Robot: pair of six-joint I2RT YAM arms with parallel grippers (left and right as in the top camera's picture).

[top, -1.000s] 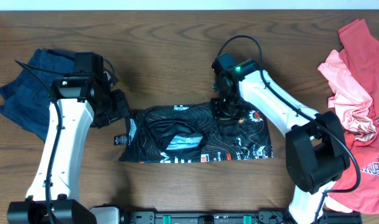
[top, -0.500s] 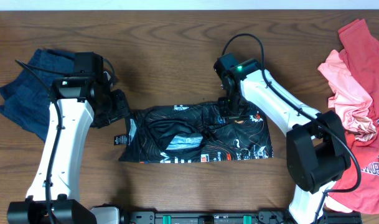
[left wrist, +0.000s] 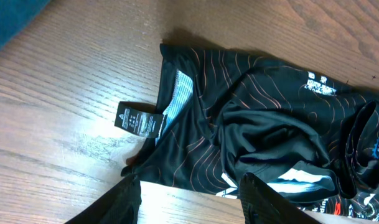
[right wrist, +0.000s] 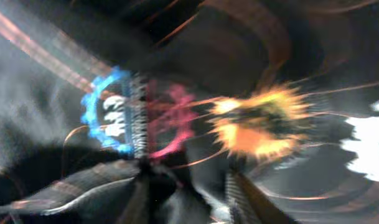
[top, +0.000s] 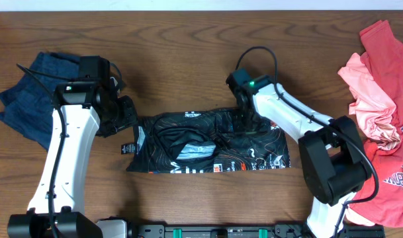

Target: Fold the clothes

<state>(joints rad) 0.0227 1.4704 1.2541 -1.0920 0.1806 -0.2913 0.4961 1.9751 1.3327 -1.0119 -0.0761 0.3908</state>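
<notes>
The navy garment (top: 29, 92) lies bunched at the table's (top: 188, 39) 9 o'clock side. Just right of it, your left gripper (top: 127, 118) hangs with its fingers (left wrist: 124, 199) spread apart and nothing between them, at the short left end of the black jersey (top: 188, 142). In its wrist view, that end and a black tag (left wrist: 139, 118) sit straight ahead, at 12 o'clock. The jersey stretches across the table's centre, with its long axis running from 9 to 3 o'clock. Your right gripper (top: 244, 124) is low over the jersey, in from its far edge, right of the middle. Its wrist view is too blurred to tell whether the fingers are closed on cloth. Pink and red shirts (top: 380, 99) are heaped at 3 o'clock. Each arm looks placed over its own half, so the left end is likely the left arm's to take, and a fold would turn across the long axis.
</notes>
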